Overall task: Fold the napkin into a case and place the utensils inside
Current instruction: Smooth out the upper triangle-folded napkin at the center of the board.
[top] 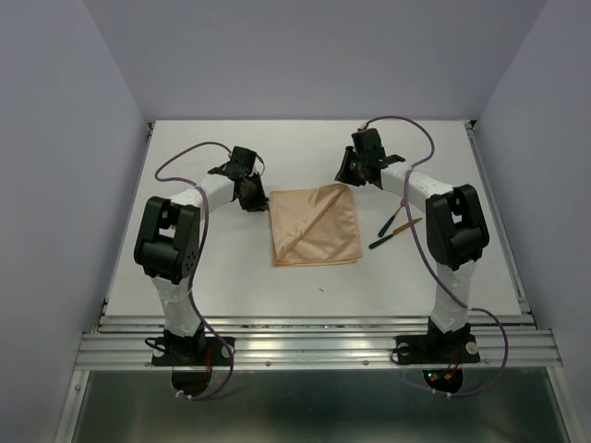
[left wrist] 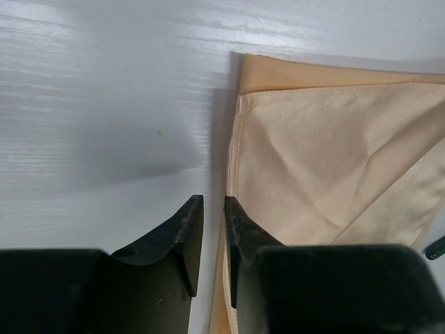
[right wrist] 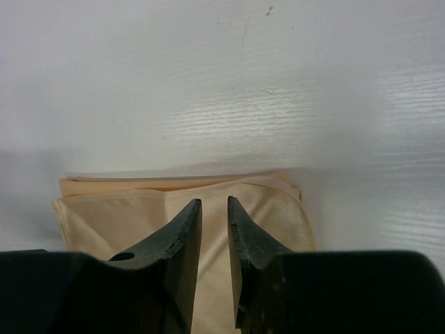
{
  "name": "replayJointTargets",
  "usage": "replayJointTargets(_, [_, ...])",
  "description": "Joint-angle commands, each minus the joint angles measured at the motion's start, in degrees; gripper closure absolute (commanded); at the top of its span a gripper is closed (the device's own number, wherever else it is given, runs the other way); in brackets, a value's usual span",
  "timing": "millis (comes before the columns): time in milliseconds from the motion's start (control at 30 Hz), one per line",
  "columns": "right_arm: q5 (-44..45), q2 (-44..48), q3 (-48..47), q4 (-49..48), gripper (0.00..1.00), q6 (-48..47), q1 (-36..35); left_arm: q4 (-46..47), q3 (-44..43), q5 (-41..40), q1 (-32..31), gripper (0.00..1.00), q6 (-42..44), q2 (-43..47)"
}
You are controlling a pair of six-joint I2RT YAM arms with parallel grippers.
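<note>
Napkin [top: 314, 226] part-folded, folding unfinished; left pincer [left wrist: 213, 205] and right pincer [right wrist: 214, 205] slightly parted, empty, cloth edge beneath each; probably regrip next.

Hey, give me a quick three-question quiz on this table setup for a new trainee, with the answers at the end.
1. True or false: the utensils lie on top of the napkin.
2. Which part of the napkin is the left tool closest to? A) its far left corner B) its near right corner C) its middle
3. Fill in: the utensils lie beside the ___ arm.

Key:
1. False. They lie on the bare table, apart from the napkin.
2. A
3. The right arm
</note>
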State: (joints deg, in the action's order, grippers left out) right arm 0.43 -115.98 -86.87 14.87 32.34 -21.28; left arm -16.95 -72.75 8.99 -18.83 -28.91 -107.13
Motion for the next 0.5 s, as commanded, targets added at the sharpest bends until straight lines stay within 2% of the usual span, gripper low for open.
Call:
replayJointTargets(0, [0.1, 4.9, 1.3, -0.9, 0.69, -0.5, 0.4, 2.1, -4.1, 0.9, 1.0, 0.66, 1.2, 0.0])
replayJointTargets(67, [0.1, 6.0, 1.7, -0.9, 0.67, -0.8, 0.4, 2.8, -4.9, 1.3, 1.1, 0.58, 1.2, -1.1])
replayJointTargets(100, [0.2, 6.4, 2.3, -0.9, 0.67, -1.0, 0.4, 3.1, -5.0, 1.4, 1.1, 0.58, 1.1, -1.6])
replayJointTargets(467, [1.2, 8.8, 4.4, -0.5, 0.64, -1.8, 0.4, 3.8, -7.8, 2.0, 1.5, 0.58, 2.0, -6.2])
